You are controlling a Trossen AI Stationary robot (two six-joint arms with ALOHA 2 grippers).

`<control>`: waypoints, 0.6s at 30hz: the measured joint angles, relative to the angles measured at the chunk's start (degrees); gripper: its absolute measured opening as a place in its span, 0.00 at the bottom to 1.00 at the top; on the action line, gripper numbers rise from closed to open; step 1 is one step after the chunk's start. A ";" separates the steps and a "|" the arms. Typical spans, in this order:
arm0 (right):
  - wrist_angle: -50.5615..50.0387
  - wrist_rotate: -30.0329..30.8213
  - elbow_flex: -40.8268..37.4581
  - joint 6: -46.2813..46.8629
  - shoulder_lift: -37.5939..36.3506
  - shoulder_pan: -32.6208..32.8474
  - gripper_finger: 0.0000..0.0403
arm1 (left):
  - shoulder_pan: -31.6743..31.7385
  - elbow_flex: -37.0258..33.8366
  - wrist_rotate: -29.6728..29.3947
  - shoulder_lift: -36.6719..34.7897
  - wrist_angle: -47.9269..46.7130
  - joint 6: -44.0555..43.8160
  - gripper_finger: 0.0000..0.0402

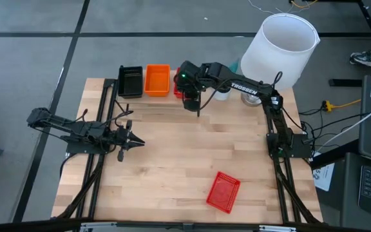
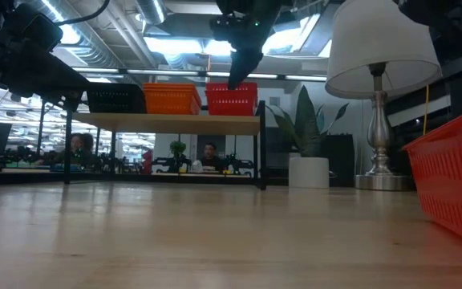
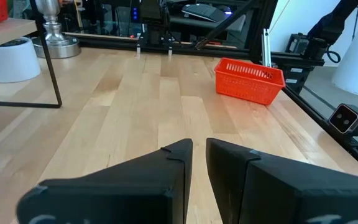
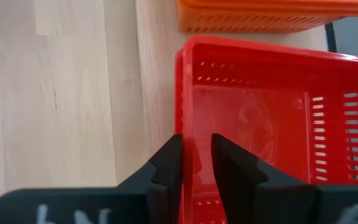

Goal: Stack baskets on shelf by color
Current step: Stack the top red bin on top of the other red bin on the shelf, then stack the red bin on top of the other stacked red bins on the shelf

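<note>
From above, you see the shelf (image 1: pixel 148 98) at the counter's (image 1: pixel 172 167) far edge carrying a black basket (image 1: pixel 131 81), an orange basket (image 1: pixel 158 79) and, mostly hidden under the right arm, a red basket on the shelf (image 1: pixel 178 88). Your right end effector (image 1: pixel 192 96) sits over that red one; the left end effector (image 1: pixel 134 141) hovers over bare counter at the left. A loose red basket (image 1: pixel 223 191) lies tilted near the front edge.

From counter height, the three baskets stand in a row on the shelf — black, orange, red — with the right end effector reaching down to the red one's near rim. A lamp (image 2: pixel 380 88) stands behind, and people sit in the room beyond.

Your left wrist camera shows its fingers (image 3: pixel 166 180) drawn narrow, a slim gap between them, nothing held; the loose red basket lies well ahead.

Your right wrist camera shows narrow jaws straddling the red basket's rim — whether they pinch it or have let go, you cannot tell.
</note>
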 joint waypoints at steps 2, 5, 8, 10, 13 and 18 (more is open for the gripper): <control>-1.11 0.00 0.92 0.04 0.07 0.06 0.21 | -0.02 0.00 0.00 0.00 0.00 0.00 0.10; -2.27 0.03 2.66 0.60 0.07 0.62 0.21 | 0.00 0.00 0.00 0.00 0.02 -0.01 0.10; -4.86 0.02 5.33 1.66 0.07 1.77 0.21 | -0.01 0.00 -0.01 0.01 0.00 0.00 0.10; -6.39 -0.03 6.88 2.80 0.02 2.78 0.21 | 0.00 0.00 -0.01 0.00 0.00 0.00 0.10; -8.48 -1.42 6.35 11.52 -1.26 4.65 0.21 | 0.00 0.00 -0.02 0.00 0.00 0.00 0.10; -18.20 -11.71 6.39 29.04 -2.24 9.55 0.21 | 0.00 0.00 0.00 0.00 0.00 0.00 0.10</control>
